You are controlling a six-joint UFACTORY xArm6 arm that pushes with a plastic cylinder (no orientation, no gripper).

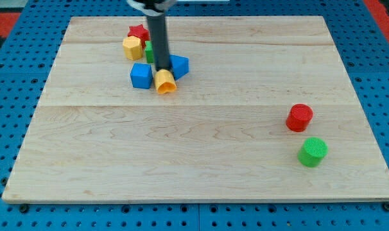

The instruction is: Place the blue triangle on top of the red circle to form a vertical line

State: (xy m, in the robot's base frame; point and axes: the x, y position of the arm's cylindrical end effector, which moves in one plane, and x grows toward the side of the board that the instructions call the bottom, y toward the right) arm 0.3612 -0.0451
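The blue triangle (179, 65) lies at the view's upper left of centre, in a cluster of blocks. The red circle (300, 117) stands far off at the view's right, apart from the cluster. My tip (162, 68) is the lower end of a dark rod coming down from the view's top. It sits just left of the blue triangle, close to or touching it, and directly above a yellow block (165, 82).
A blue cube (141, 75) lies left of the tip. A yellow hexagon (132, 47), a red star (139, 32) and a green block (149, 52), partly hidden by the rod, sit above it. A green circle (312, 152) stands just below the red circle. The wooden board (201, 160) lies on a blue pegboard.
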